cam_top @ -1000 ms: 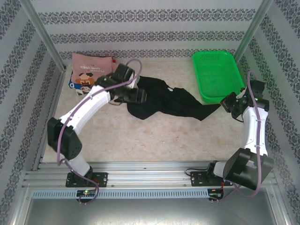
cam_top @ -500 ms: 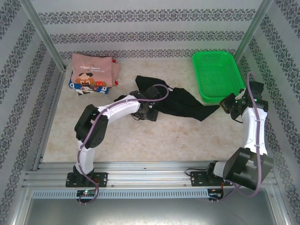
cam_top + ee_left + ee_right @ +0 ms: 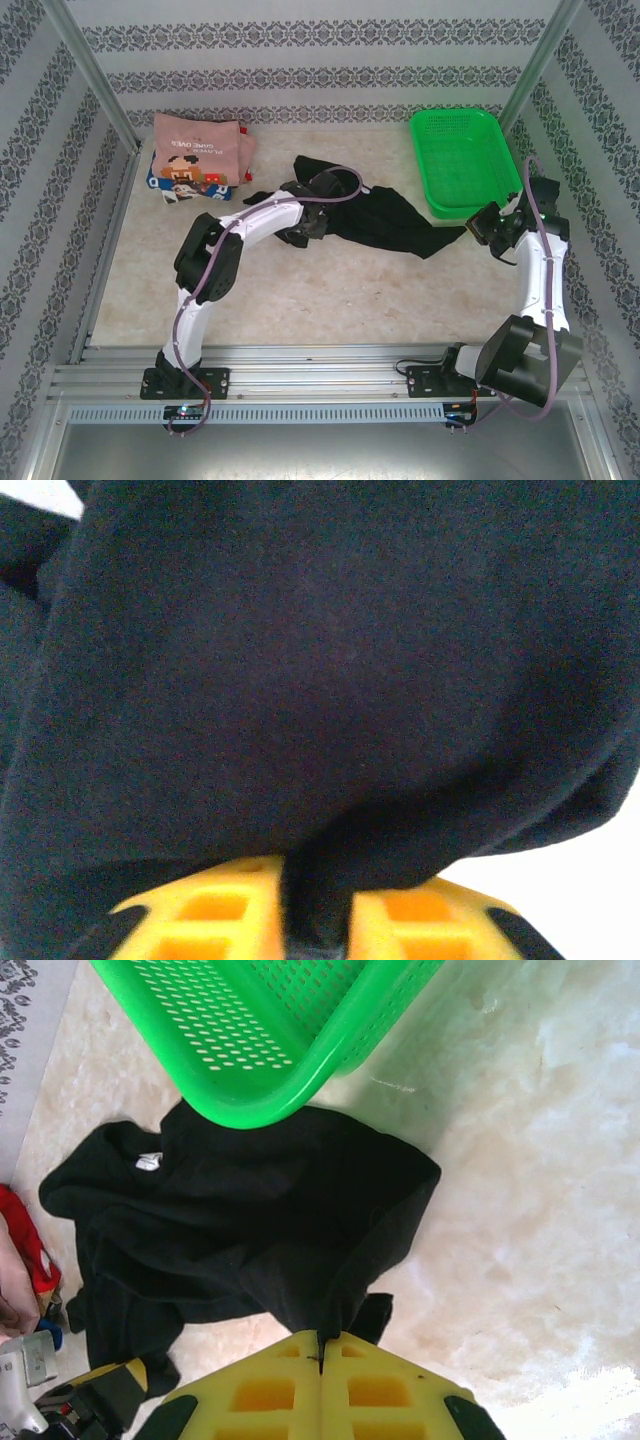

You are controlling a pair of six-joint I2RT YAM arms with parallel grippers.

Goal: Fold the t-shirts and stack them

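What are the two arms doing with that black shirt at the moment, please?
Both arms are handling the black t-shirt, which lies crumpled in the middle of the table, not yet folded. The left arm's fingers are closing on a fold of it, and the right arm's fingers pinch its right-hand end near the green basket. The pink t-shirt already lies folded on the blue-and-white one in the far left corner.

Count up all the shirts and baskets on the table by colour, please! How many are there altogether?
black t-shirt: 1
pink t-shirt: 1
blue-and-white t-shirt: 1
green basket: 1
Total: 4
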